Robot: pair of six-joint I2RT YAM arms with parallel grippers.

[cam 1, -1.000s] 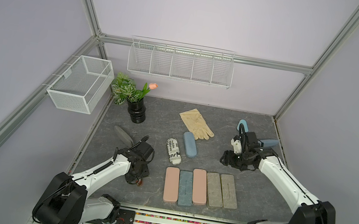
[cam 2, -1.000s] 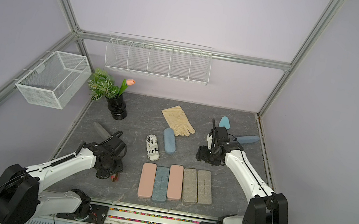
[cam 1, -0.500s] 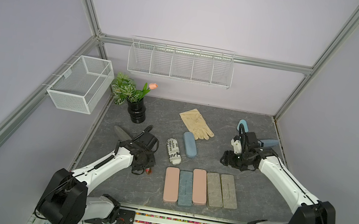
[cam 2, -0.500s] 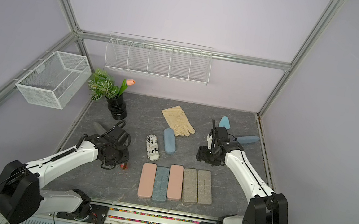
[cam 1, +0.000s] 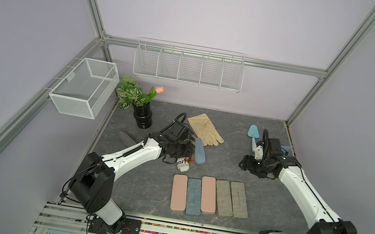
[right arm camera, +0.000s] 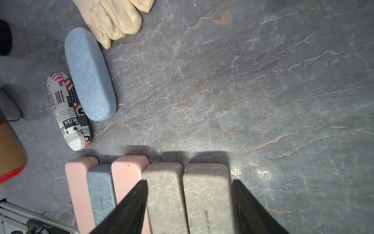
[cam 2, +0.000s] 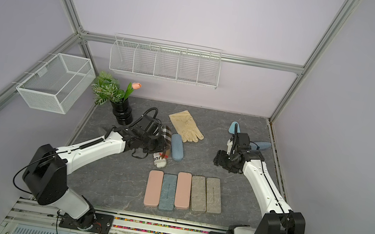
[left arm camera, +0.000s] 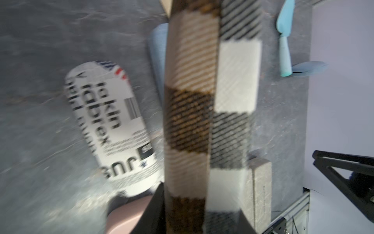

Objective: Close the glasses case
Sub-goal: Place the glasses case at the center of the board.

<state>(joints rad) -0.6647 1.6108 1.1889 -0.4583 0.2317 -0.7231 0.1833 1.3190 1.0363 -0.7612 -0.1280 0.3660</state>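
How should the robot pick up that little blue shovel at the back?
Probably by the handle, coming from straight above with the jaws across it. The blue shovel lies flat on the table, and the handle is its slim, straight part. The blade is wider and tapers, so it looks harder to pinch.

The plaid glasses case [cam 2: 167,133], checked in beige, brown, white and grey with red at one end, is held raised over the newsprint case [cam 2: 159,161], just beside the blue case [cam 2: 177,147]. Whether it is fully shut is unclear.
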